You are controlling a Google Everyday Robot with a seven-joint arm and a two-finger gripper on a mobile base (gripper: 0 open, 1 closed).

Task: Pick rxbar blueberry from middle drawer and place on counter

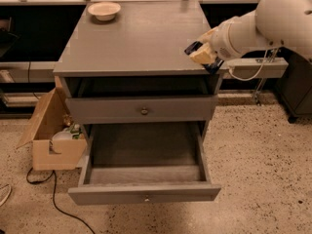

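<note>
My gripper [200,53], on the white arm coming in from the right, hangs just above the front right corner of the counter [141,38]. Its pale fingers are shut on the rxbar blueberry [193,47], a dark navy bar that sticks out on both sides of them. The bar is held a little above the counter top and is tilted. Below, the middle drawer [145,193] stands pulled out, and its plain grey inside holds nothing. Its front has a tiny pale knob.
A cream bowl [104,9] sits at the counter's back left. A shut drawer front with a brass knob [144,111] is above the open drawer. An open cardboard box [51,140] and a cable [56,206] lie on the floor at left. A grey ledge [256,67] is behind the arm.
</note>
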